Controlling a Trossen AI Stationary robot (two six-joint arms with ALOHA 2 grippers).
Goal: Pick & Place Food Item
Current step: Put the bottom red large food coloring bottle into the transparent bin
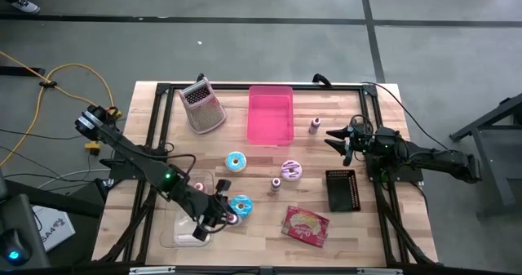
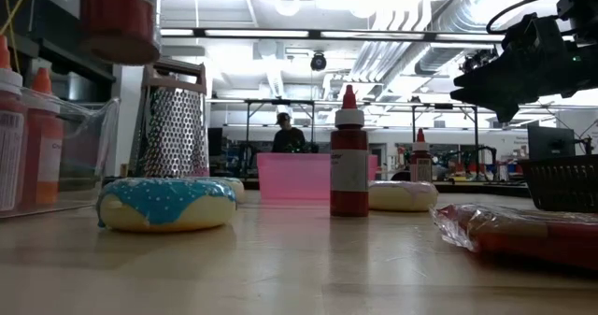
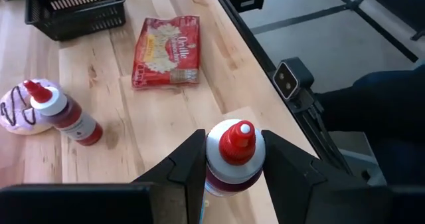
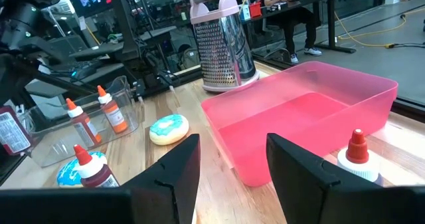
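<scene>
My left gripper (image 1: 218, 211) is shut on a small sauce bottle (image 3: 232, 159) with a red cap, near the table's front left. The bottle hangs above the table beside a blue-iced doughnut (image 1: 241, 206); its red lower body (image 2: 117, 21) shows high up in the low view. A clear tub (image 1: 183, 226) holding orange-capped bottles (image 4: 106, 114) stands just left of the gripper. My right gripper (image 4: 232, 171) waits open at the table's right edge (image 1: 338, 140), nothing between its fingers. My left gripper pinches the bottle's upper body (image 3: 216, 174), just below the red cap, between its two fingers (image 3: 189, 167). The fingers slant down from the table's left side. The bottle stands upright in the hold, cap up, lifted clear of the table.
A pink bin (image 1: 270, 113) and a metal grater (image 1: 202, 105) stand at the back. Mid-table lie a second blue doughnut (image 1: 236, 162), a pink-white doughnut (image 1: 291, 170) and a red bottle (image 1: 276, 184). A black basket (image 1: 342, 189) and a snack packet (image 1: 306, 224) sit front right.
</scene>
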